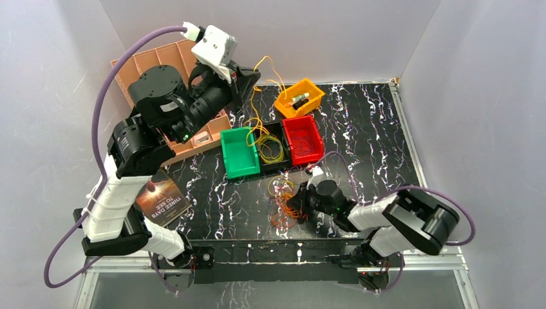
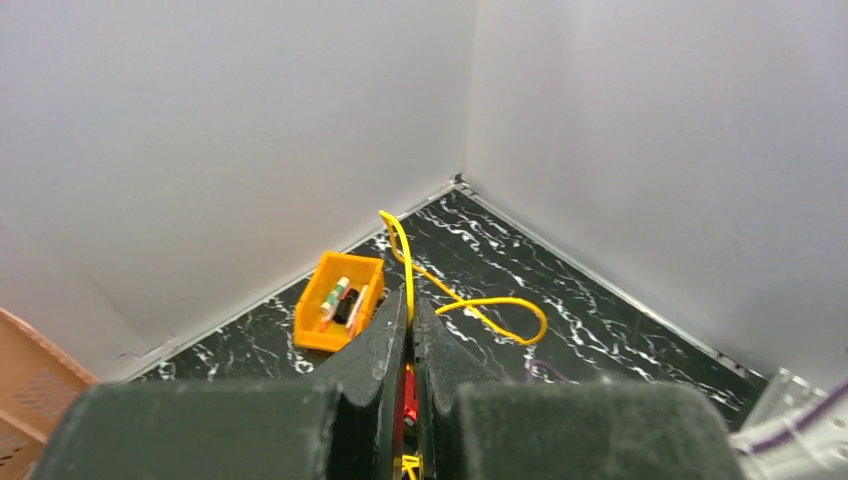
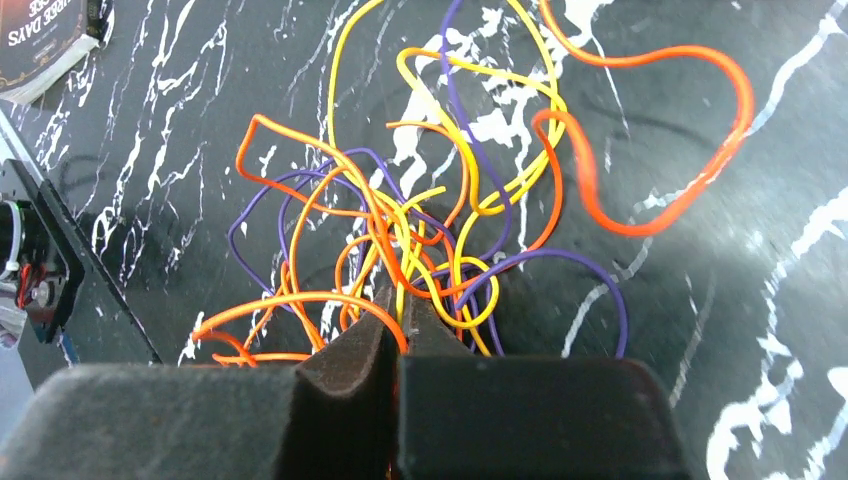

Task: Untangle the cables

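Evidently light, limp, snag-prone: cables heaped by near edge of the surface. Right end effector pinched on tangle strands; left end effector clamped on one yellow strand. Best taken by single loops.

Your black, white-veined table carries a green bin, a black bin and a red bin touching in 1 row, an orange bin just behind them. A brown tray sits far left, a book near left, tangled cables near centre.
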